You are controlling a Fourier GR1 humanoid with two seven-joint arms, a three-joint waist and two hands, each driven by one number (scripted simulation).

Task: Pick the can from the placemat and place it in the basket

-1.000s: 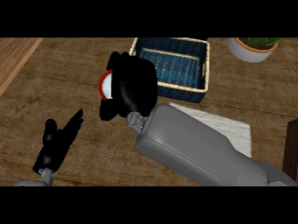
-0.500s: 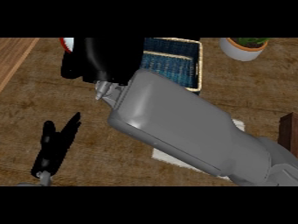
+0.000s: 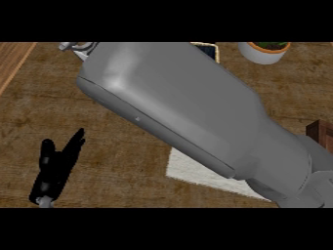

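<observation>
Nearest the viewer, the left hand (image 3: 55, 166) sits low at the left over the brown worktop (image 3: 126, 161), fingers straight and spread apart, pointing up and a bit right, holding nothing. Just right of it, a white placemat (image 3: 197, 171) peeks out from under the big grey right forearm (image 3: 190, 112), which runs diagonally from the lower right up to the top left and blocks most of the scene. A dark wooden piece (image 3: 331, 141) shows at the right edge. Farther back, only a sliver of the basket (image 3: 211, 49) rim shows past the arm, and a potted plant (image 3: 264, 51) in a white pot stands right of it. The right hand is out past the top edge, so can't tell its fingers, and the can isn't visible anywhere.
</observation>
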